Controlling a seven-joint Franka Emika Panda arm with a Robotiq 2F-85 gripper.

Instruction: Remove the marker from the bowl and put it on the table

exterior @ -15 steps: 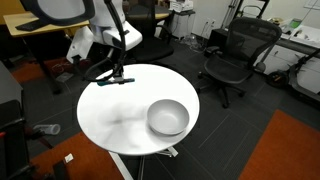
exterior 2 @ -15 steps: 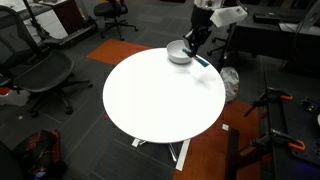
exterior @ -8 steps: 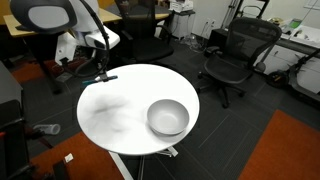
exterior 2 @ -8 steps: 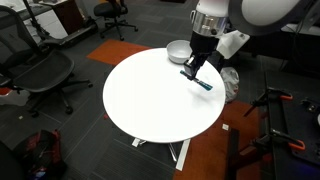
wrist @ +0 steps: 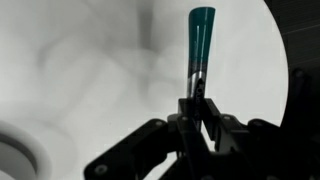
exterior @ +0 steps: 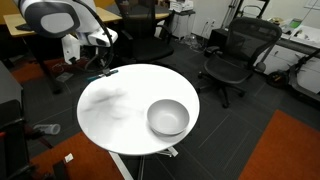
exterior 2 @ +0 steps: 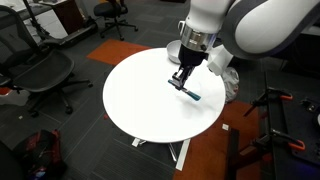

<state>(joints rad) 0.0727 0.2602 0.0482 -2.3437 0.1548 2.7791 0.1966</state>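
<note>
Arm extended fwd, wrist angled dn, gripper (exterior 2: 182,79) clamped on marker (exterior 2: 193,93)

Lighting's pretty flat and even, looks like plain overhead office light. In both exterior views the white surface (exterior: 120,130) (exterior 2: 145,100) is the brightest thing by far, close to blown out, while the floor around it goes dark and murky. There's a faint, smeary grey shadow in the upper left part of the surface in an exterior view, no hard edges. The bowl (exterior: 168,118) catches a bit of glare on its rim. Both exteriors are low-res and soft. Wrist view is greyer: the marker (wrist: 200,35) is reasonably crisp, the jaws at the bottom are a dark, soft-focus mass, and blurry shadows drift across the surface behind.
</note>
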